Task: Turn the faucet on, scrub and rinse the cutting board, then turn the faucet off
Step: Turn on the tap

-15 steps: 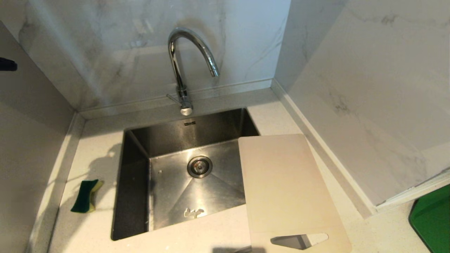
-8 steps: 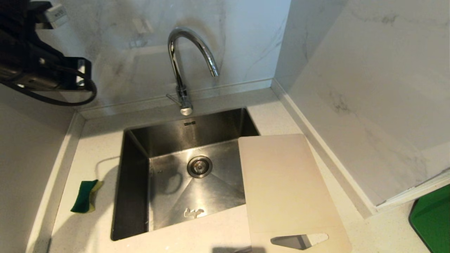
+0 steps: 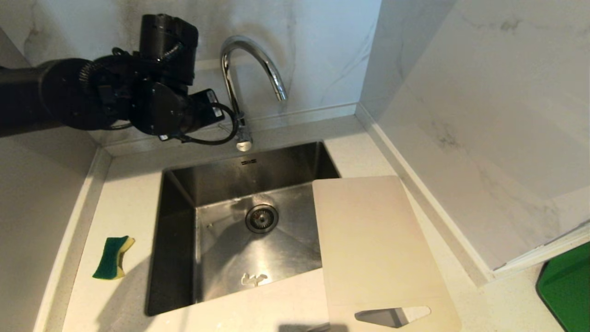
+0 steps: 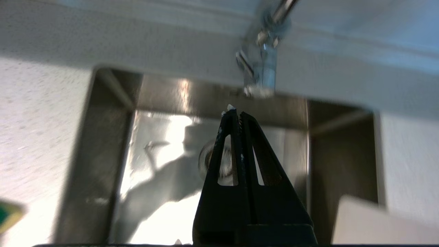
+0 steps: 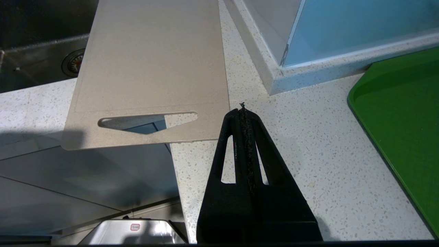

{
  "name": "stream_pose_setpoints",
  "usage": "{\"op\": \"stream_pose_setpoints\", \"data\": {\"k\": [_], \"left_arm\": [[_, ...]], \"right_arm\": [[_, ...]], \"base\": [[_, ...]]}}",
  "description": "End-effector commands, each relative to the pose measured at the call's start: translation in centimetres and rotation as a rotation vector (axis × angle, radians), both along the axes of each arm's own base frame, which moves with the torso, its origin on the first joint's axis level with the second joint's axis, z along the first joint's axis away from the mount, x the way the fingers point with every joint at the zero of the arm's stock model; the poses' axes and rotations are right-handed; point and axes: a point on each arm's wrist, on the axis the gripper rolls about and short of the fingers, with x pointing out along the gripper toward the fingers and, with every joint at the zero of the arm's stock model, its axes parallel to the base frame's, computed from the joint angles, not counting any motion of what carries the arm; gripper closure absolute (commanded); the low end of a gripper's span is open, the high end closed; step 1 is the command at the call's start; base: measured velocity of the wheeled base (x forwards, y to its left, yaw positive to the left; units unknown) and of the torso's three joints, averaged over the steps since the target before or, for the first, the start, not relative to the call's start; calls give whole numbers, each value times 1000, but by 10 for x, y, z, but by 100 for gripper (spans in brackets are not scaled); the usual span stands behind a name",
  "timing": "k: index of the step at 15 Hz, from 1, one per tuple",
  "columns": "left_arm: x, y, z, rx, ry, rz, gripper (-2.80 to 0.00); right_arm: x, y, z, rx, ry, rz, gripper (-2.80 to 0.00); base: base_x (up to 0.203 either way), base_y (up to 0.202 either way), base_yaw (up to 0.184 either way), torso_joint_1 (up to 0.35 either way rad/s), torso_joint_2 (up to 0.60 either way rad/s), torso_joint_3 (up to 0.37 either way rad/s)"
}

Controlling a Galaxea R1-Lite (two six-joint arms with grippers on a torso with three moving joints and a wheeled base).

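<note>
- Black left gripper (image 4: 235, 113): clenched, empty, raised over the back-left part of the sink (image 3: 177, 230), with its arm reaching in from the desk's (image 3: 129, 193) left side.
- Chrome faucet (image 3: 239, 78): stands at the middle of the desk's back edge, just right of and beyond the left gripper. Its stem is upright; the arched spout curves toward the right and down over the sink. The thin side lever (image 4: 244, 63) sticks out from the base toward the left, on the gripper's side, close beyond the tips but apart from them.
- Judgement: the left arm is the nearer one for the lever; no water is running.
- Cream cutting board (image 3: 373, 244): lies flat across the sink's right rim, long axis front to back, handle slot at the front edge.
- Right gripper (image 5: 242, 111): clenched, empty, parked just beside the board's front right corner.
</note>
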Motion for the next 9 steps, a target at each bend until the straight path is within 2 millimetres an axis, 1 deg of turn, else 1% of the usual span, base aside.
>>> {"op": "stream_pose_setpoints", "data": {"k": [1, 2, 4, 7, 9], "left_arm": [[31, -11, -32, 8, 0, 52, 0], [36, -14, -36, 3, -10, 56, -280], [48, -17, -47, -9, -26, 62, -280], [64, -18, -54, -49, -91, 75, -280], [70, -21, -59, -67, -121, 93, -280]], "right_arm": [[0, 0, 0, 0, 0, 0, 0], [0, 0, 0, 0, 0, 0, 0], [0, 0, 0, 0, 0, 0, 0], [0, 0, 0, 0, 0, 0, 0], [0, 0, 0, 0, 0, 0, 0]], "base": [[0, 0, 0, 0, 0, 0], [0, 0, 0, 0, 0, 0], [0, 0, 0, 0, 0, 0], [0, 0, 0, 0, 0, 0], [0, 0, 0, 0, 0, 0]]}}
